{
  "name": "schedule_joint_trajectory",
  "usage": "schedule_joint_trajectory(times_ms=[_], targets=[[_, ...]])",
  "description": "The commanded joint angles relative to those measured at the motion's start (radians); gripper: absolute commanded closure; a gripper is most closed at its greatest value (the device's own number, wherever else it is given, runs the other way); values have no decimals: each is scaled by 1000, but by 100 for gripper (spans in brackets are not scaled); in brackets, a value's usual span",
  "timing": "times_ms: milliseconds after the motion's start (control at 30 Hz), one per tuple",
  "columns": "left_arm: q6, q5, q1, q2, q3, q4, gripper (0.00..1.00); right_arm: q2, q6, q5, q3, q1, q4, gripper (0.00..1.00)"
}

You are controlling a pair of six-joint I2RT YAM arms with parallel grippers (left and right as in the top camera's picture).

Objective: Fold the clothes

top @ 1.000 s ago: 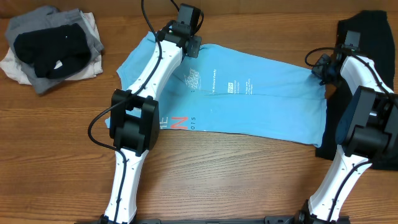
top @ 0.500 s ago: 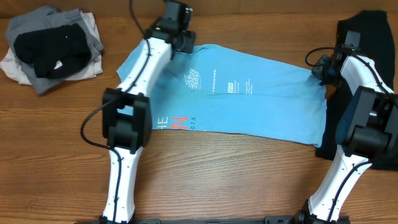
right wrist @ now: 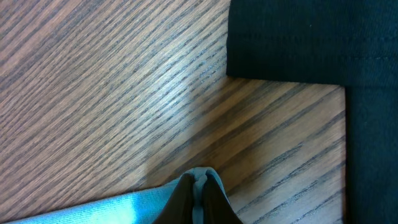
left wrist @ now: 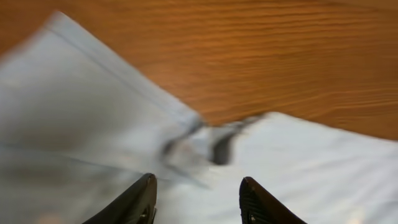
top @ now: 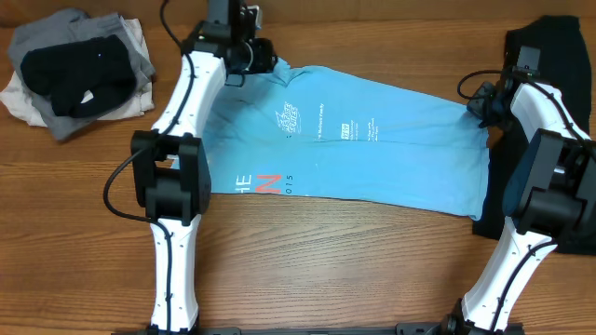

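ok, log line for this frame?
left gripper: open, over T-shirt, nothing held | right gripper: shut on T-shirt corner | T-shirt: laid flat, folded in half lengthwise

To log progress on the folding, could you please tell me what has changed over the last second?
The left arm slid left along the far edge of the light sky-blue fabric T-shirt, jaws open, gripping nothing. The right arm stayed put, jaws shut on the shirt's corner; the shirt lay unmoved.

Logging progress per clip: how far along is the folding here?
Done: T-shirt flat on the table, folded in half lengthwise. In hand: right gripper pinches its edge; left gripper hovers open over the opposite end. Left: the remaining folds, plus the black garment.
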Motion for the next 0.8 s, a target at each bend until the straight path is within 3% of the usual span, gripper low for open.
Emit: schedule_joint_trajectory(times_ms=[0,167,400,767], targets=[[-233,82,-26,30,24,-13,50,13,7,-14,-2,-6,-14,96],[-363,31,-23,32,24,-10,46,13,7,-14,-2,-6,-16,96],[-505,-28,-20,35,24,20,52,13,7,-14,-2,-6,-16,96],[-642,77,-18,98,23,72,47,13,7,-14,-2,-6,-19,96]])
